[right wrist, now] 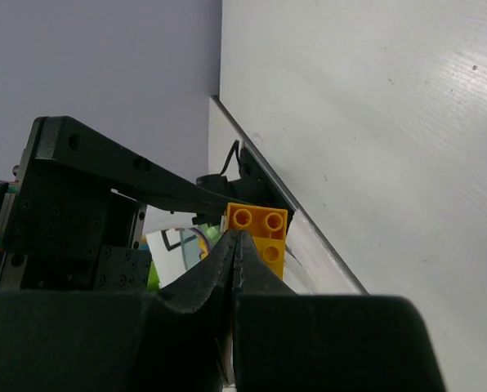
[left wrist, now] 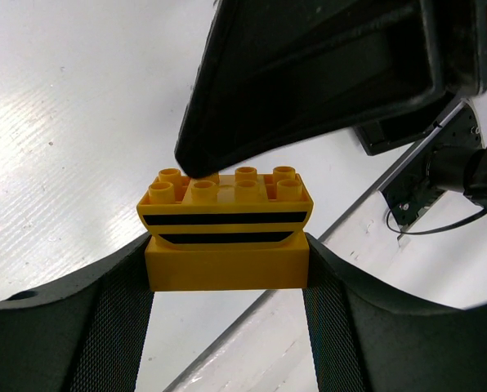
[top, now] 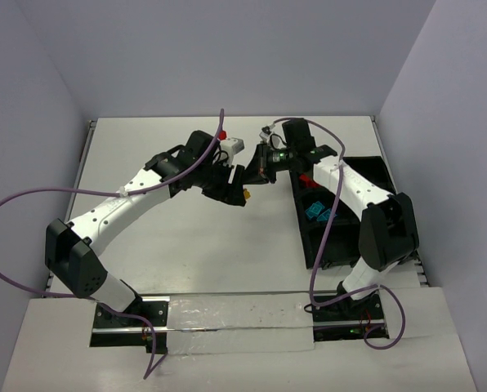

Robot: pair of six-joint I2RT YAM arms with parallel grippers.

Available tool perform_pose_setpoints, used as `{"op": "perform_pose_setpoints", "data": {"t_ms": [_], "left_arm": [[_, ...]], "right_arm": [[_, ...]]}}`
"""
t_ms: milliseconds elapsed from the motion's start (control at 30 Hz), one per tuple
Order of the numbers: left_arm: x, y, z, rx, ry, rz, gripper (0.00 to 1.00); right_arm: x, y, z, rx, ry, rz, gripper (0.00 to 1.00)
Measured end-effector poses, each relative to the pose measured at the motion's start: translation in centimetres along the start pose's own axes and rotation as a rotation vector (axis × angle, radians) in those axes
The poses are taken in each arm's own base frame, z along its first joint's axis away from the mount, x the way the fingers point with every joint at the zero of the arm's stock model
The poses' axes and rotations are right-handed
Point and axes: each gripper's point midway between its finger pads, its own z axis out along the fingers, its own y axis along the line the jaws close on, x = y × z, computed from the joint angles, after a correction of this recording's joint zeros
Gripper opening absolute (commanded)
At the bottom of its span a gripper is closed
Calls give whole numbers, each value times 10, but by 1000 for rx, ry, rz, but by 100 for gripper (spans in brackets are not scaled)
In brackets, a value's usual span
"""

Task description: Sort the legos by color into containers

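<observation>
A yellow lego (left wrist: pixel 227 245) with two black stripes hangs above the table, and my left gripper (left wrist: pixel 227 273) is shut on its lower block, one finger on each side. My right gripper (left wrist: pixel 196 159) is shut, jaws pressed together with nothing between them, its tip resting against the brick's studs. In the right wrist view the yellow lego (right wrist: pixel 264 233) shows just beyond the right gripper (right wrist: pixel 238 245). From above, both grippers meet at the yellow lego (top: pixel 248 194) in mid-table. The black containers (top: pixel 376 173) lie to the right, with cyan legos (top: pixel 317 213) and a red lego (top: pixel 306 180) inside.
The right arm (top: pixel 354 188) reaches over the tray's back and right part. The table's raised back edge (right wrist: pixel 260 163) runs behind the grippers. White walls close in the table at the back and both sides.
</observation>
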Motion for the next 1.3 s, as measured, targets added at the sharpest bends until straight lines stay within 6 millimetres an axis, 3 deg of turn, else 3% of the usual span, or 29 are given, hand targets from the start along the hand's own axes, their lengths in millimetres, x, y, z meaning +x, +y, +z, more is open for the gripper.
{"op": "perform_pose_setpoints", "data": {"t_ms": [500, 533, 600, 667, 900, 1067, 1300], "left_arm": [[-2, 3, 0, -16, -8, 12, 43], [-2, 3, 0, -17, -8, 12, 43], [-2, 4, 0, -18, -8, 12, 43], [-2, 4, 0, -18, -8, 12, 43], [-2, 3, 0, -17, -8, 12, 42], [-2, 4, 0, -17, -9, 12, 42], [-2, 4, 0, -20, -11, 12, 42]], "right_arm": [[-20, -26, -20, 86, -131, 49, 0], [-21, -26, -21, 89, -135, 50, 12], [-21, -27, -21, 92, -139, 51, 53], [-20, -28, -22, 92, -137, 49, 80], [-12, -18, -21, 43, -86, 22, 78], [-8, -7, -13, 10, -21, -26, 71], [15, -10, 0, -21, 97, -17, 54]]}}
